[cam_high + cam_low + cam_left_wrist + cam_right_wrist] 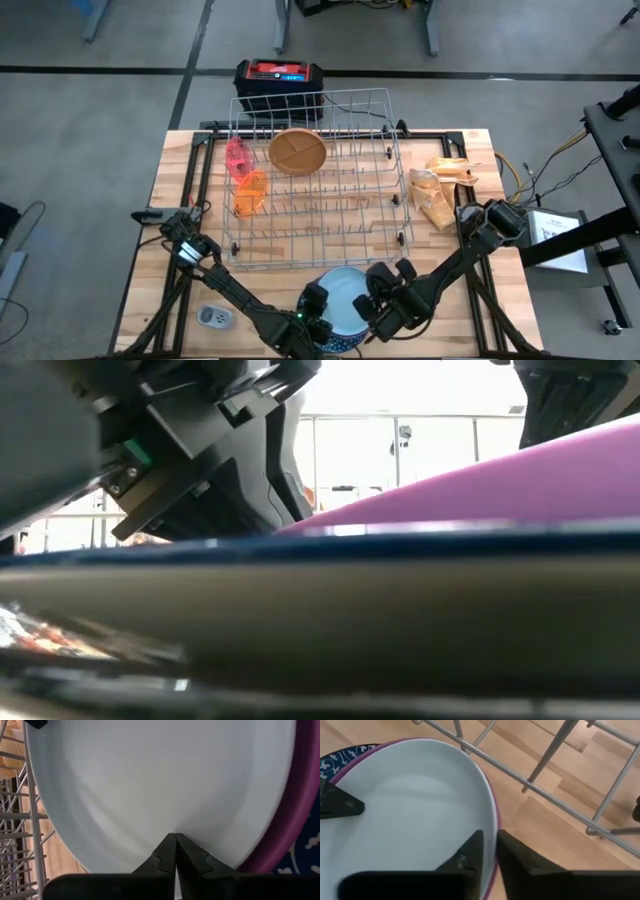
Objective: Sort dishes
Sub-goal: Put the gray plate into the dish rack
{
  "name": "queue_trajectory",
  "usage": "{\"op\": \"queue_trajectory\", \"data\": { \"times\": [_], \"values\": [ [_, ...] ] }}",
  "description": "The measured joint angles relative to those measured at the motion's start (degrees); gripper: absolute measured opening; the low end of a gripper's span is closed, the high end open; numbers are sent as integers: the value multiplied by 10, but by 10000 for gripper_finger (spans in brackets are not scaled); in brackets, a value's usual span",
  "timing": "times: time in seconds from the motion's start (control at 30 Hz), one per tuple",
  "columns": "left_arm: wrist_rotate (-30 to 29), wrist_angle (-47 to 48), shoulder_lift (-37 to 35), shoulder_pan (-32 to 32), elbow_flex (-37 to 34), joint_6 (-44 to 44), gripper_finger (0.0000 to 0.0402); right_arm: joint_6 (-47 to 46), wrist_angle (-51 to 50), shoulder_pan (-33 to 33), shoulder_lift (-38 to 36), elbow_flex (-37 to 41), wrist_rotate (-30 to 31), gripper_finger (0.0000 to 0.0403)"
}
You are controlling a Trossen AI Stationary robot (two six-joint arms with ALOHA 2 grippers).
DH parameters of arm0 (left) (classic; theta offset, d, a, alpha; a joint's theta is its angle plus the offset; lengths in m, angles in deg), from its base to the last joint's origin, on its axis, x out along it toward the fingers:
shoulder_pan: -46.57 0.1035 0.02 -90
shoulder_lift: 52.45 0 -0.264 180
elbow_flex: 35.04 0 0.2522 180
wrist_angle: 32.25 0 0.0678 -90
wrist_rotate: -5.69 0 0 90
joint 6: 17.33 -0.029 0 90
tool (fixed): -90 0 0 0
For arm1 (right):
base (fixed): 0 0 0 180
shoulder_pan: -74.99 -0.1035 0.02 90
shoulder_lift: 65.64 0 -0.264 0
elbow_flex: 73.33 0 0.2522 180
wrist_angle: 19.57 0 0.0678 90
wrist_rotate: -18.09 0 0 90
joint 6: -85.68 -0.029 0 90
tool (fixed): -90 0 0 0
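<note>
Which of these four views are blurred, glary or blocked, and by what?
Low view: nearly filled by the out-of-focus stack edge, the purple plastic plate tilted above a dark blue rim, with a blown-out bright room behind. Left wrist view: the round white plastic plate fills the frame, evenly lit. High view: sharp, with soft shadows. Right wrist view: clear, without glare.

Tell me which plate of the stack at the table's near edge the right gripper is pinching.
The white plate, topmost of the stack. The right gripper is closed over its rim, one finger inside and one outside; the purple plate and the blue speckled plate lie beneath.
</note>
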Motion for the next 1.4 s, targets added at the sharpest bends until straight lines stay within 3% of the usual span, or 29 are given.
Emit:
{"op": "queue_trajectory", "data": {
  "times": [0.27,0.8,1.4],
  "values": [
    [-2,32,-8,-4,27,-4,0,1,-10,0,0,-8,14,3],
    [-13,107,-9,-10,99,6,0,37,-23,-10,0,-55,53,0],
    [-18,249,-11,-19,176,58,0,10,-23,-37,0,-67,61,0]
  ]
}}
